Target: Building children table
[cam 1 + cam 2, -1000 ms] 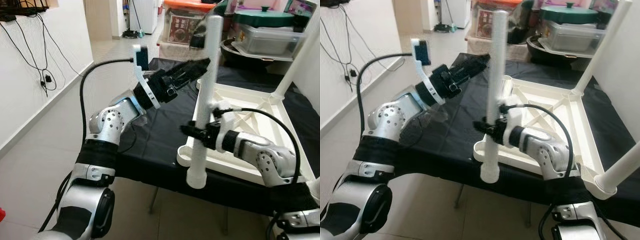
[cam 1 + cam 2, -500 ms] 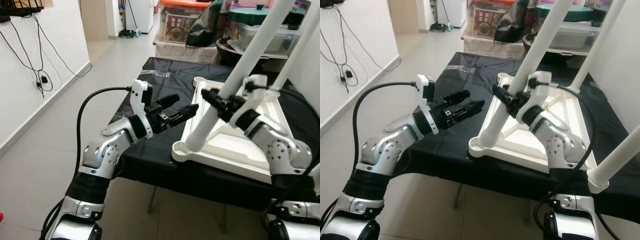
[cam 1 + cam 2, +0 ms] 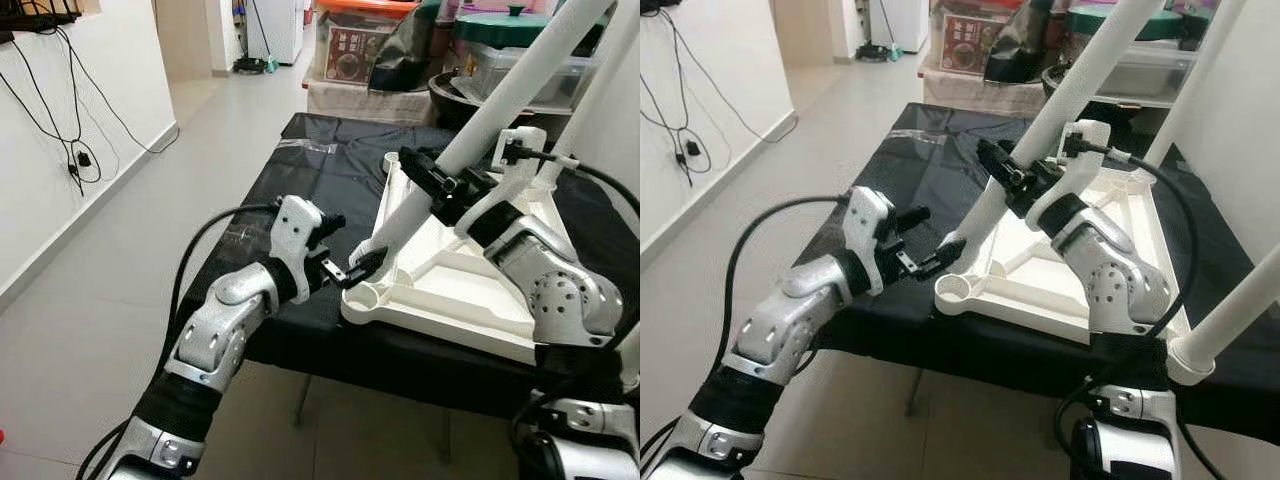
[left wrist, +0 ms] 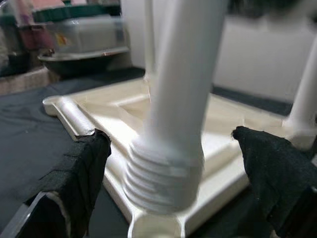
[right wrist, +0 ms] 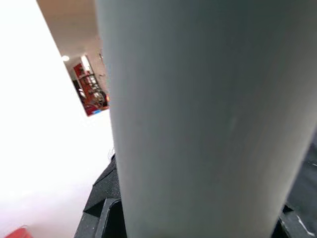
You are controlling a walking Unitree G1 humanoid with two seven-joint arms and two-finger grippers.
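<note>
An upturned white children's table top (image 3: 455,295) lies on a black-covered table (image 3: 300,170). My right gripper (image 3: 440,185) is shut on a loose white leg (image 3: 520,85), which is tilted with its threaded end (image 4: 163,173) just above the near corner socket (image 3: 365,297). My left gripper (image 3: 358,242) is open, with one black finger (image 4: 74,173) on each side of that threaded end and not pressing on it. Two other legs (image 3: 1230,310) stand fixed in the table top's right-hand corners. In the right wrist view the leg (image 5: 198,109) hides almost everything else.
Storage boxes and lidded bins (image 3: 370,50) are stacked behind the black table. A white wall with hanging cables (image 3: 60,130) runs along the left, with tiled floor (image 3: 120,260) between it and the table. The near table edge lies just below the socket.
The right gripper has tipped the leg from upright and brought its threaded end over the corner socket. The left gripper has come down to straddle that end.
</note>
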